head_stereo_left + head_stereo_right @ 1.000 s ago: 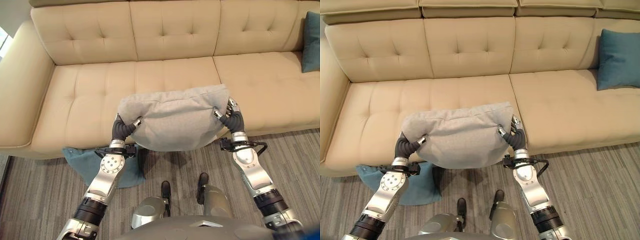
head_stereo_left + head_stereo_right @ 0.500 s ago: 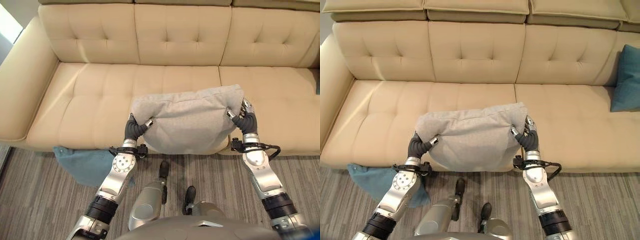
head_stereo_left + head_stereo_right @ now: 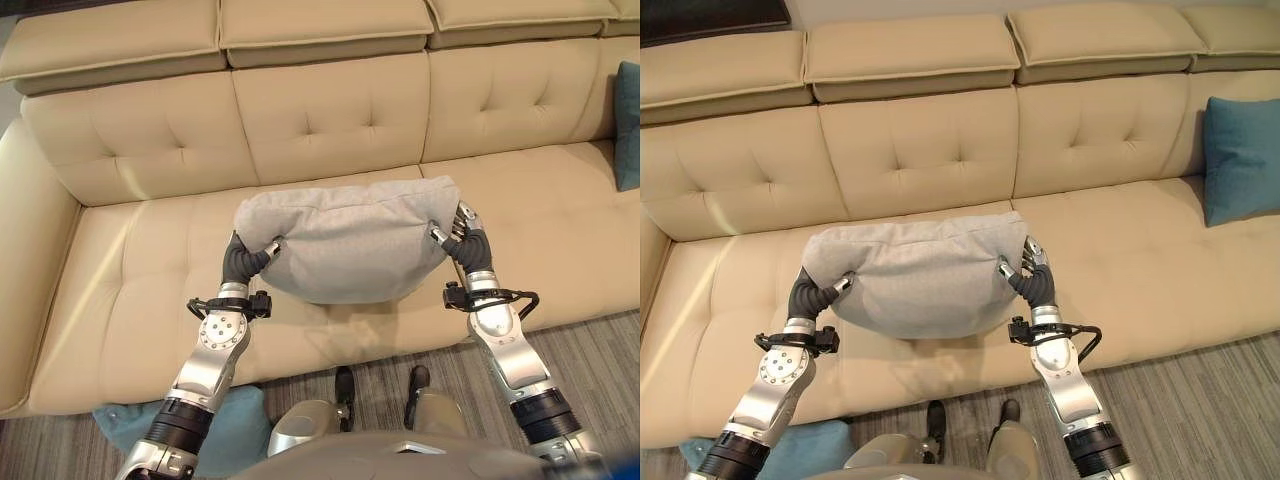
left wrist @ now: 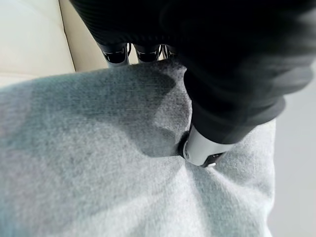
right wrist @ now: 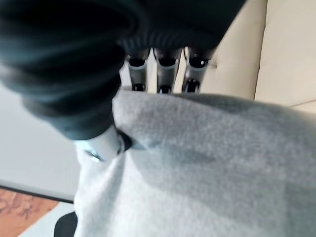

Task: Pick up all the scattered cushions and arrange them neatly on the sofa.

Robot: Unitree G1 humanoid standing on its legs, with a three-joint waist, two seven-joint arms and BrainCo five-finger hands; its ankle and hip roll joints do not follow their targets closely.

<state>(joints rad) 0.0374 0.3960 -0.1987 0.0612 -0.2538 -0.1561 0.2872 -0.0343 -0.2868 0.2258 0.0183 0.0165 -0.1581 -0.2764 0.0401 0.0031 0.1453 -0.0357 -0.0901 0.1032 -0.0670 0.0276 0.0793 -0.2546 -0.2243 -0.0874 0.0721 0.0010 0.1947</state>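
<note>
Striped grey-brown floor (image 3: 1210, 390) runs along the front of a long cream sofa (image 3: 330, 120) with tufted back panels and separate headrest pads along the top; the sofa takes up most of both eye views.

Over its seat, near the middle and just ahead of the backrest, hangs a big grey cushion (image 3: 345, 240) — held up between the two arms, its underside clear of the seat, where it throws a soft shadow. Its top edge sags a little between the two grips.

At the far right end of the seat a teal cushion (image 3: 1240, 155) stands upright against the backrest. Another teal cushion (image 3: 225, 425) lies on the floor at the sofa's front edge, low on the left, partly hidden behind the left arm.

Left robot hand (image 3: 252, 255) grips the grey cushion's left end: in the left wrist view its thumb (image 4: 202, 148) digs into the near face of the fabric while the fingers (image 4: 140, 53) curl over the far side — pinching the cushion. Right robot hand (image 3: 462, 232) does the same at the right end, thumb (image 5: 101, 143) pressed into the cloth and fingers (image 5: 165, 66) wrapped round the back edge.
</note>
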